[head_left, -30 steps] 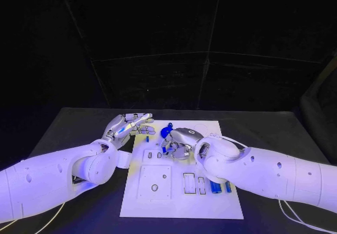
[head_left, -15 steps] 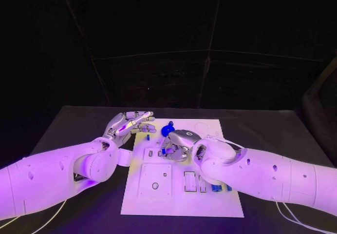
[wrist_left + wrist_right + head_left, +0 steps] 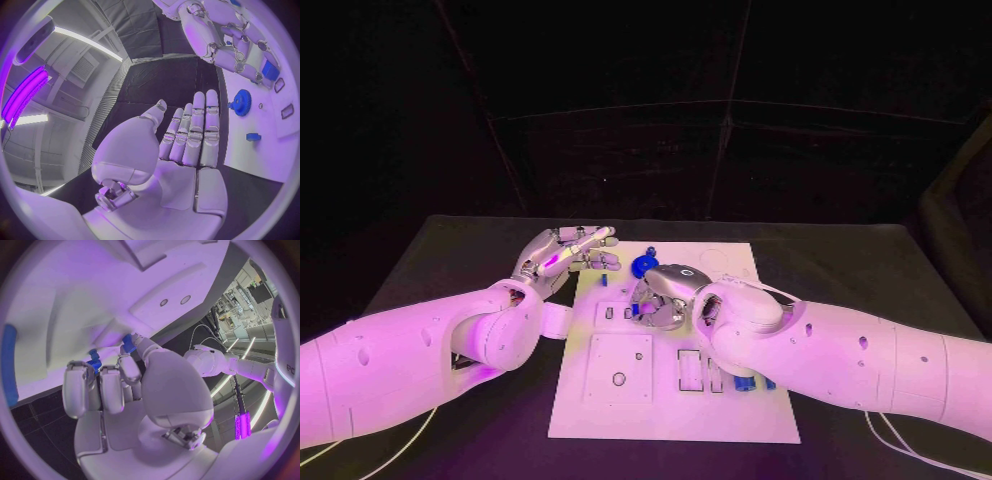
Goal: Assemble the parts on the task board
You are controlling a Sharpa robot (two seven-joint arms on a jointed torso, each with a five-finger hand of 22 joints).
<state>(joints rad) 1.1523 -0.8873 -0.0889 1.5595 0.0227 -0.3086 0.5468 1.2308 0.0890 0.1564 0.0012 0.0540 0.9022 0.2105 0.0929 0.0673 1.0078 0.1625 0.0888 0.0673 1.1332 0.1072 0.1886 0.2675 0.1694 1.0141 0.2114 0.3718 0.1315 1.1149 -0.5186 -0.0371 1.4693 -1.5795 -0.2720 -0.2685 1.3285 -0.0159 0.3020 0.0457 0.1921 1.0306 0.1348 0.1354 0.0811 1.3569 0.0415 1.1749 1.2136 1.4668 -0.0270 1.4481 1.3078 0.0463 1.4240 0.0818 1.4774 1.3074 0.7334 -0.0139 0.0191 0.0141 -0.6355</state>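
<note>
Black counter, white task board (image 3: 668, 415): right hand (image 3: 661, 298) pinching a small blue part (image 3: 94, 360) may misseat it; left hand (image 3: 564, 255) open beside the blue gear (image 3: 643, 266).

The silver right hand (image 3: 664, 294) sits right over the middle of the white rectangular task board (image 3: 668, 420), so whatever slots are under its palm are covered. In the right wrist view a small blue piece (image 3: 129, 344) peeks out at its fingertips, but too little of it shows to tell if it's pinched or just touched. A long blue bar (image 3: 9, 365) gets chopped by the circle's rim there. The blue upright pieces (image 3: 740, 384) beside the right forearm are half hidden behind it (can't count them). The silver left hand (image 3: 565, 253) has its fingers over the board's far-left corner.
</note>
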